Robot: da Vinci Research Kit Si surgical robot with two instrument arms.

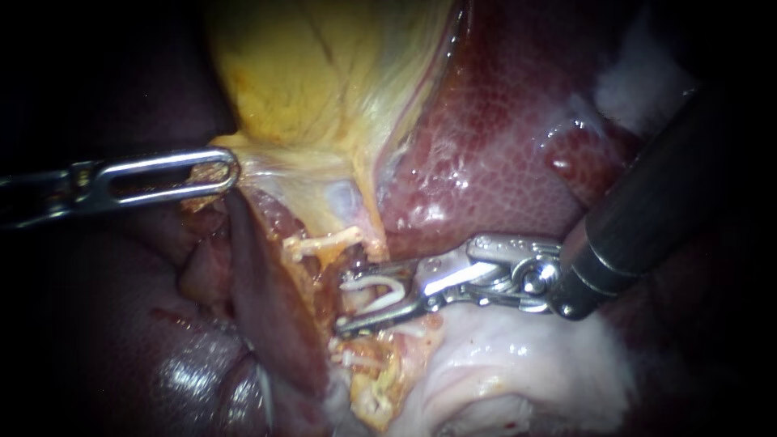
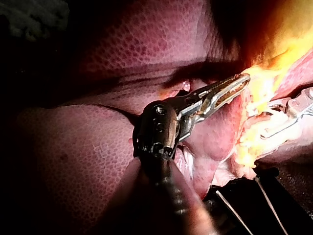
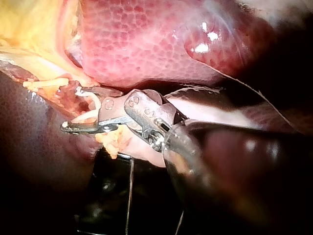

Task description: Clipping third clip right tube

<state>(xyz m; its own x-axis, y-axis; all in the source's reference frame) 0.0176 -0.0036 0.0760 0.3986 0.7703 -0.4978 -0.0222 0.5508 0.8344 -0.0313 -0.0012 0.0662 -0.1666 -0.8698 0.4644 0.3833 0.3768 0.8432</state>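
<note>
Clip placement seems in hand: the right tool (image 1: 348, 300) grips a white clip (image 1: 376, 285) astride the tube (image 1: 361, 307), the left tool (image 1: 227, 174) is clamped on the gallbladder (image 1: 307, 73); next, probably a square squeeze

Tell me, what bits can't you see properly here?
Endoscope view: the tube inside the clip, mostly covered by it and my right instrument.
Endoscope view: the shaft of my left instrument, which holds the gallbladder, cut off by the edge.
Left wrist view: my right instrument, cut off by the edge.
</note>
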